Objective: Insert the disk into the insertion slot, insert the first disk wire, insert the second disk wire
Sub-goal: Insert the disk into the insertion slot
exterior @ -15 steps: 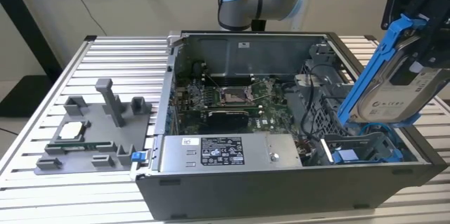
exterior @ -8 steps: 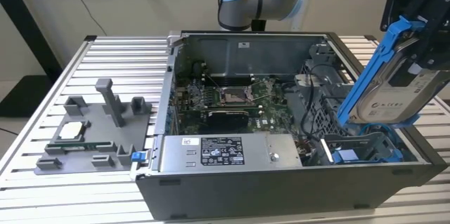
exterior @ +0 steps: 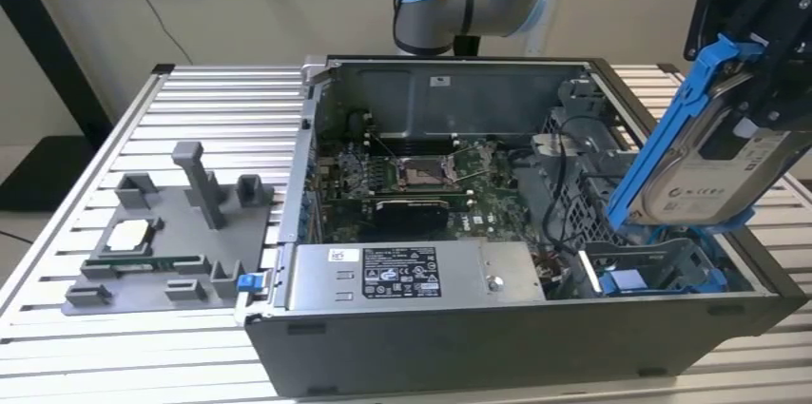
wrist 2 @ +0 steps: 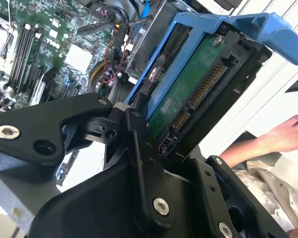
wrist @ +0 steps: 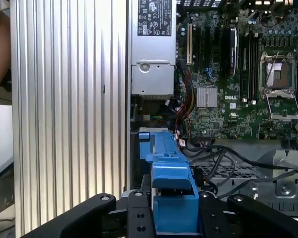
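In the exterior view, your claw (exterior: pixel 758 105) sits at two o'clock, clamped on the disk (exterior: pixel 705 171). The disk hangs tilted above the insertion slot (exterior: pixel 691 266) at four o'clock, clear of it. The second wrist view gives you the disk's green circuit-board side and a person's hand (wrist 2: pixel 288 136) beyond. The first wrist view shows its blue carrier edge-on, over the motherboard (wrist: pixel 228 99) and the slatted metal table (wrist: pixel 64 99).

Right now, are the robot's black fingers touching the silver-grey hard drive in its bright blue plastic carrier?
Touching. The first wrist view shows the fingers clamped on both sides of the hard drive, at its blue carrier, without gap.
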`<state>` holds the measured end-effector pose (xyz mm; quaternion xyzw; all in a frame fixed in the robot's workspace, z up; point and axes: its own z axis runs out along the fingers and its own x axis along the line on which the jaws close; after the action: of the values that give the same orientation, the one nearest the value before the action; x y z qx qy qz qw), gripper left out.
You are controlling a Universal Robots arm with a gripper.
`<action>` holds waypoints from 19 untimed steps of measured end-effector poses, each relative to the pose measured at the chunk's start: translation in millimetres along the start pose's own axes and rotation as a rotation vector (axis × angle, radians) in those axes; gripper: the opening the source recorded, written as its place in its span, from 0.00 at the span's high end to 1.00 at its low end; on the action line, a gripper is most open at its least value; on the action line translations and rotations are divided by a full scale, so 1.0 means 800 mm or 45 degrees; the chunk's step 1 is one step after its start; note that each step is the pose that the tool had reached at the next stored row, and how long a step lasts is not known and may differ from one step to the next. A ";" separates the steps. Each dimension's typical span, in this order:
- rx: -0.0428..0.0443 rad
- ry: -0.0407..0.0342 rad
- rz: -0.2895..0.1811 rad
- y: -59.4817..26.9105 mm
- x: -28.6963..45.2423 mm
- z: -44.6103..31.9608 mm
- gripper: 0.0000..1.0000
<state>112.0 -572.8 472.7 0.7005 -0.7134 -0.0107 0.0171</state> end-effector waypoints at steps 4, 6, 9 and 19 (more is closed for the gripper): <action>0.000 -0.0001 0.000 0.000 0.0000 0.0018 1.00; 0.000 -0.0002 0.000 0.000 0.0000 0.0025 1.00; 0.000 0.0000 0.000 0.000 0.0000 0.0037 1.00; 0.000 -0.0001 0.000 0.000 -0.0001 0.0083 1.00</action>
<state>112.0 -572.9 466.0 0.7005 -0.7134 -0.0107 0.0171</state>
